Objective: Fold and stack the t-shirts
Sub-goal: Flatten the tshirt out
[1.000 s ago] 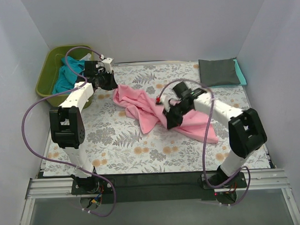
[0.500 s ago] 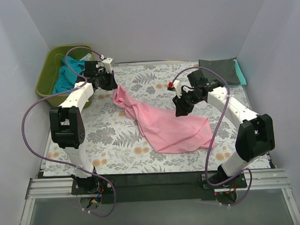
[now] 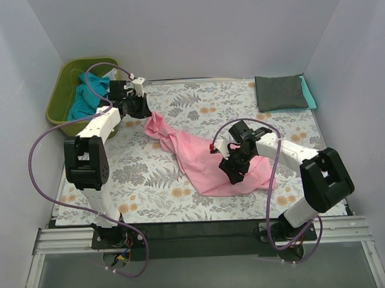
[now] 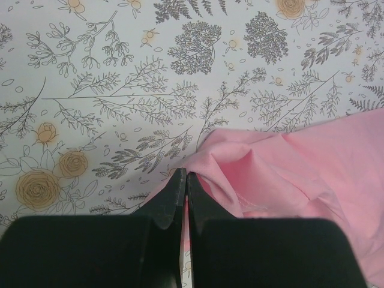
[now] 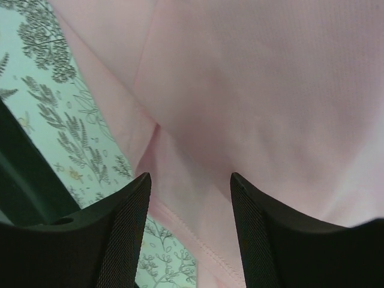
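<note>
A pink t-shirt (image 3: 209,159) lies crumpled across the middle of the floral cloth. My left gripper (image 3: 145,109) is shut on its far left corner (image 4: 207,165), with the fabric pinched between the tips (image 4: 184,180). My right gripper (image 3: 234,170) is open and low over the shirt's near right part (image 5: 240,90), with its fingers (image 5: 129,210) on either side of a hem. A dark grey t-shirt (image 3: 279,92) lies folded at the far right, on a teal one (image 3: 310,92). More teal shirts (image 3: 86,97) sit in the tub.
An olive-green tub (image 3: 62,93) stands at the far left corner, beside my left arm. The floral table cloth (image 3: 149,183) covers the table between white walls. A purple cable loops from each arm.
My right gripper swung up toward the far right, spreading the pink shirt out toward the near side, then came back down over its near right part. My left gripper stayed put, holding its corner.
</note>
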`<state>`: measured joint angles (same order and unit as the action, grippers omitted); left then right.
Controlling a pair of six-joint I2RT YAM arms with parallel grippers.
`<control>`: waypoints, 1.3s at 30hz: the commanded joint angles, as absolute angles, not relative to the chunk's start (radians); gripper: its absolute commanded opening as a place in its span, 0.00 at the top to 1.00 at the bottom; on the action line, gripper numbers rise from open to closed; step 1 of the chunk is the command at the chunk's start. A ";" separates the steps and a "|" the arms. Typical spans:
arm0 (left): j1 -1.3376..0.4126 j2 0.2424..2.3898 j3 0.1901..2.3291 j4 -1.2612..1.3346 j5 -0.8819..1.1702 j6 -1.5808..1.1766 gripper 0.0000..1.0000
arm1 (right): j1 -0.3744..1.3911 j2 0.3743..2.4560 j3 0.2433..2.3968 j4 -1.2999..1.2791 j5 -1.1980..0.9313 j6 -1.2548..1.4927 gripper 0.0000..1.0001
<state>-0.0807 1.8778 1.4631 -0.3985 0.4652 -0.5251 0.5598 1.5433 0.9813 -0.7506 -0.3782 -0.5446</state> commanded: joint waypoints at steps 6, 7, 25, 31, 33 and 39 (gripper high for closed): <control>-0.075 1.839 1.459 -0.394 0.479 -0.526 1.00 | 0.621 1.537 0.928 -0.614 -0.201 -0.621 0.56; -0.075 1.839 1.460 -0.393 0.477 -0.523 1.00 | 0.623 1.540 0.919 -0.600 -0.190 -0.624 0.64; -0.075 1.851 1.460 -0.393 0.474 -0.515 1.00 | 0.623 1.653 1.307 -0.626 -0.181 -0.649 0.99; -0.075 1.868 1.476 -0.394 0.465 -0.515 1.00 | 0.618 1.839 1.425 -0.577 -0.147 -0.638 0.99; -0.075 1.873 1.477 -0.396 0.466 -0.512 1.00 | 0.618 1.897 1.480 -0.565 -0.141 -0.617 0.99; -0.075 1.888 1.485 -0.394 0.479 -0.534 1.00 | 0.612 2.009 1.621 -0.543 -0.149 -0.516 0.99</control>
